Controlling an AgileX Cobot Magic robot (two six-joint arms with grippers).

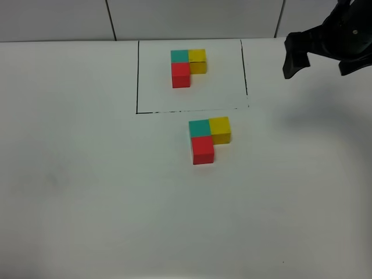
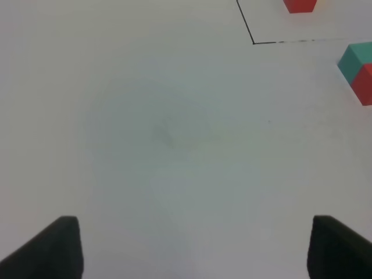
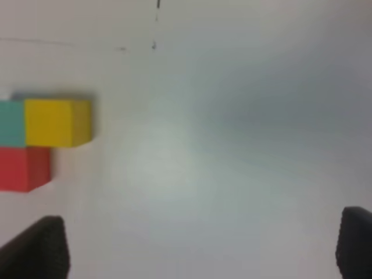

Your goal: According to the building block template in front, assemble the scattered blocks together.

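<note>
The building block template is a small L of teal (image 1: 179, 56), yellow (image 1: 197, 58) and red (image 1: 181, 74) cubes inside a thin black outline (image 1: 138, 75) at the back. In front of it, the scattered blocks sit joined in the same L: teal (image 1: 199, 128), yellow (image 1: 220, 128), red (image 1: 203, 150). My right gripper (image 1: 296, 58) hovers at the back right, well clear of them. In the right wrist view it (image 3: 195, 250) is open and empty, with the yellow cube (image 3: 55, 122) off to one side. My left gripper (image 2: 192, 250) is open over bare table, far from the teal cube (image 2: 354, 58).
The white table (image 1: 87, 174) runs to a tiled wall (image 1: 174, 17) at the back. The outline's corner (image 2: 253, 42) and the template's red cube (image 2: 300, 5) show at the edge of the left wrist view.
</note>
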